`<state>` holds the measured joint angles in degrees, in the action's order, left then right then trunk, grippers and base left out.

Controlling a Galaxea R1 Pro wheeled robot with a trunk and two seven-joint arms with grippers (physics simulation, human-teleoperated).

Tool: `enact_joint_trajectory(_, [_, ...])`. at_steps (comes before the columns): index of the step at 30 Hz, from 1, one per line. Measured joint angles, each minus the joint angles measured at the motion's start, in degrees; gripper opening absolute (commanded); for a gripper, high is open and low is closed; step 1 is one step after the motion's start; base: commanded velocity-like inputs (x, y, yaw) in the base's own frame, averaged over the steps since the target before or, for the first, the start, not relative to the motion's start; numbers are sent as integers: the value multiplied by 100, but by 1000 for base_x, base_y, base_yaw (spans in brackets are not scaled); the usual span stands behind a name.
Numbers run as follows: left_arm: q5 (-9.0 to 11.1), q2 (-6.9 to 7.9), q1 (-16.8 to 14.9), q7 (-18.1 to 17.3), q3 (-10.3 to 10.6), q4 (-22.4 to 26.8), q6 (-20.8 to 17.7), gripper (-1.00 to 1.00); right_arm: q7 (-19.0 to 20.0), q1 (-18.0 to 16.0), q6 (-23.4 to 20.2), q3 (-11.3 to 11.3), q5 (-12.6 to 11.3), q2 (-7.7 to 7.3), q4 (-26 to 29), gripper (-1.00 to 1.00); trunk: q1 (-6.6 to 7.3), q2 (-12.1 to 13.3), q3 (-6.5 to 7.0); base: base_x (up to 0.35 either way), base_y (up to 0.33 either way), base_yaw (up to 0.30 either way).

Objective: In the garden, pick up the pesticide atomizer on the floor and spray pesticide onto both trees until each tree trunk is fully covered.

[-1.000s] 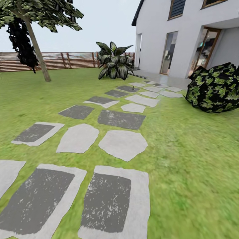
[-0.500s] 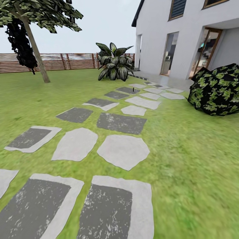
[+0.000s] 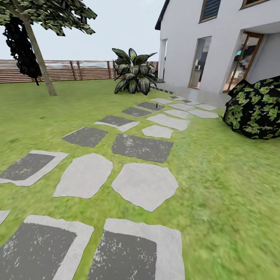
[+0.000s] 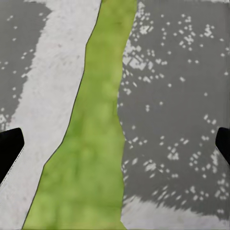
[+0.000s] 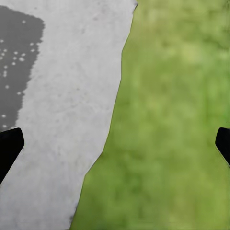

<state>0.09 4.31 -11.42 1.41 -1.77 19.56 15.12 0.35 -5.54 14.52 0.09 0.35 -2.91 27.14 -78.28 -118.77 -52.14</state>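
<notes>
A path of grey stepping stones (image 3: 144, 184) runs over the green lawn (image 3: 229, 186) from the near edge of the head view toward a white house (image 3: 217, 39) at the far right. Some stones are pale all over; others have a dark, speckled middle with a pale border. At the far left stands a tree (image 3: 39, 15) with a leaning grey-brown trunk (image 3: 39, 58) and a dark, blocky crown, rooted in the grass in front of a brown slatted fence (image 3: 77, 70). A broad-leaved plant (image 3: 134, 74) with striped dark leaves grows near the corner of the house, and a round dark bush (image 3: 256, 111) with light green patches sits on the grass at the right edge. A small dark upright thing (image 3: 156, 104) stands among the far stones, too small to tell what it is, so I cannot tell where the spray bottle is. The left pincer (image 4: 115, 146) hangs over a strip of grass between two stones, its dark fingertips (image 4: 9, 148) wide apart at the frame's two sides, with nothing between them. The right pincer (image 5: 115, 146) hangs over the edge where a pale stone (image 5: 62, 120) meets grass, its tips likewise spread apart and holding nothing.
</notes>
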Motion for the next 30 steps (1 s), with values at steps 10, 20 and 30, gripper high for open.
enact_joint_trajectory(10, [0,0,0,1,-7,-30,3,100,0,0,5,0,0,1,2,100,0,0,0,339,0,0])
enact_joint_trajectory(20, [0,0,0,0,-6,-31,2,100,0,0,3,0,0,1,-2,100,0,0,0,339,0,0])
enact_joint_trajectory(30, [0,0,0,0,-7,-31,2,100,0,0,2,0,0,1,-2,100,0,0,0,339,0,0])
